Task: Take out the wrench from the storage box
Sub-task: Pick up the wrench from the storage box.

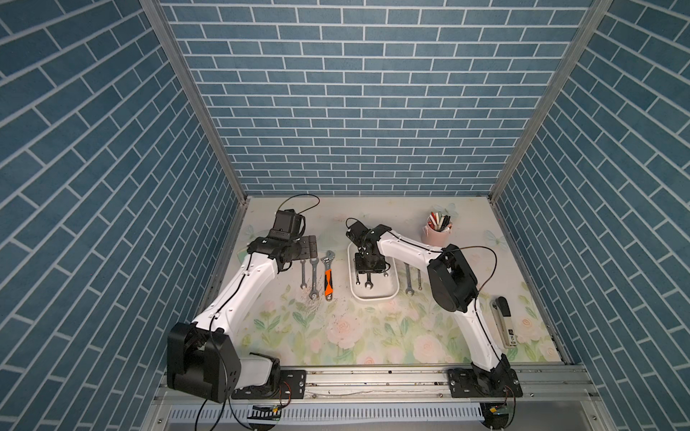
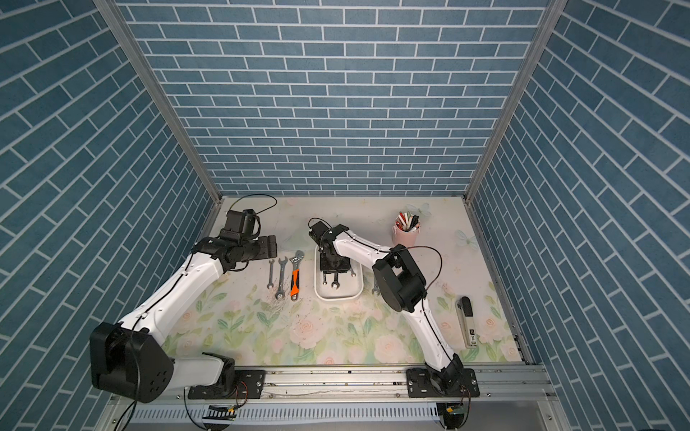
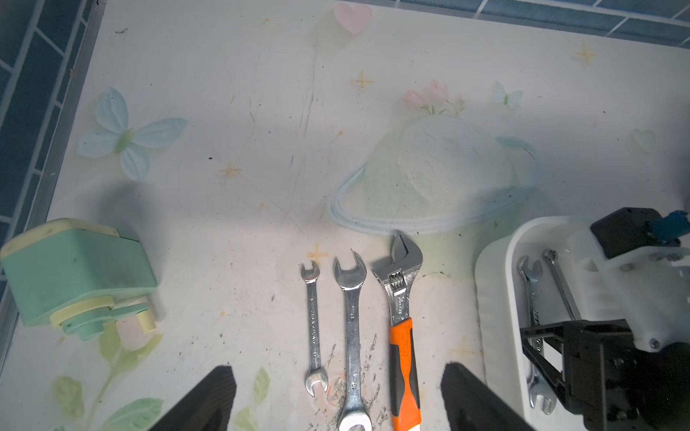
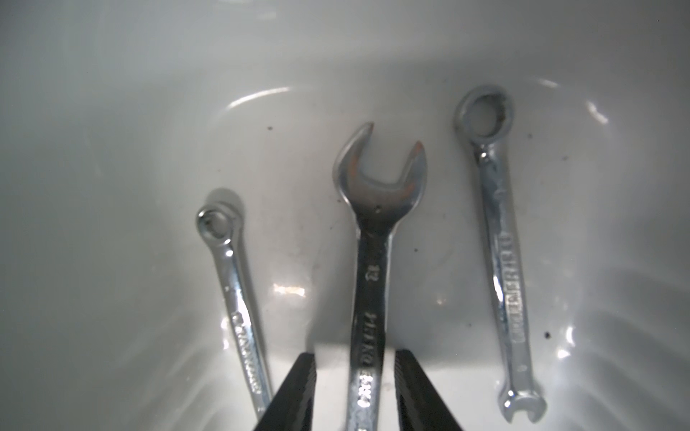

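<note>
R gripper (image 4: 354, 354) down inside the storage box (image 1: 384, 288), jaws close either side of the shaft of the mid open-end wrench (image 4: 373, 231) w/ a slim gap showing, so not clamped. That wrench lies flat on the box floor btwn a thin ring-end wrench (image 4: 235, 294) and a combination wrench (image 4: 504, 268). L gripper (image 3: 338, 369) spread wide, empty, near the orange-handled adjustable wrench (image 3: 400, 317) and two open-end spanners (image 3: 351, 321) (image 3: 313, 328) on the table (image 1: 373, 336) beside the box.
</note>
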